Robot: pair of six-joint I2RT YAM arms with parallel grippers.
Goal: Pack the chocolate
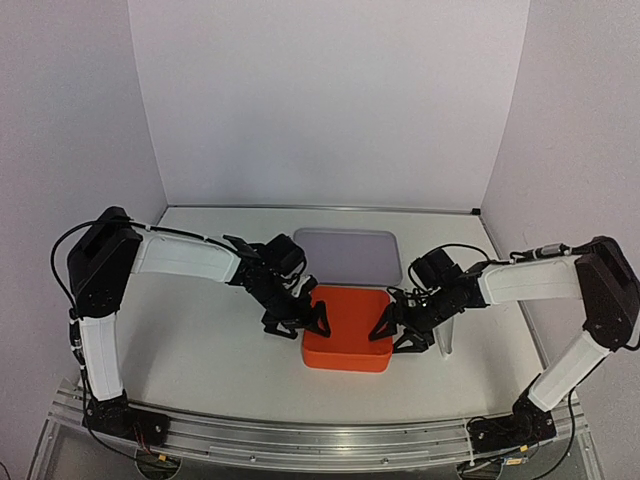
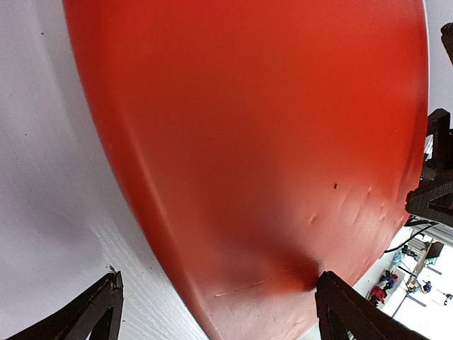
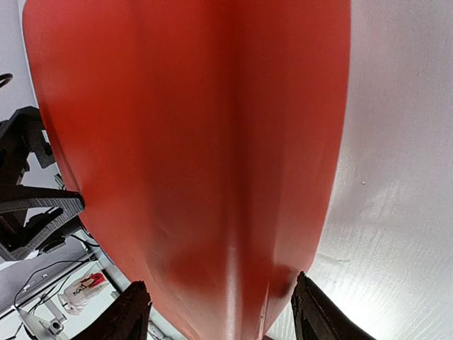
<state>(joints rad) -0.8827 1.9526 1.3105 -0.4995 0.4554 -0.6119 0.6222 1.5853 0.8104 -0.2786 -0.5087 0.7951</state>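
Observation:
A red-orange box [image 1: 347, 339] sits at the table's middle, its smooth top facing up. No chocolate shows in any view. My left gripper [image 1: 298, 322] is open at the box's left edge. In the left wrist view the box [image 2: 269, 142] fills the frame, one fingertip [image 2: 333, 290] presses its surface and the other finger [image 2: 99, 308] hangs over the white table. My right gripper [image 1: 397, 331] is open at the box's right edge. In the right wrist view its fingers [image 3: 315, 308] straddle the end of the box [image 3: 198, 142].
A flat lilac-grey tray [image 1: 348, 255] lies just behind the red box. A pale translucent object [image 1: 446, 340] stands right of my right gripper. White walls close in the back and sides. A metal rail [image 1: 320, 440] runs along the near edge.

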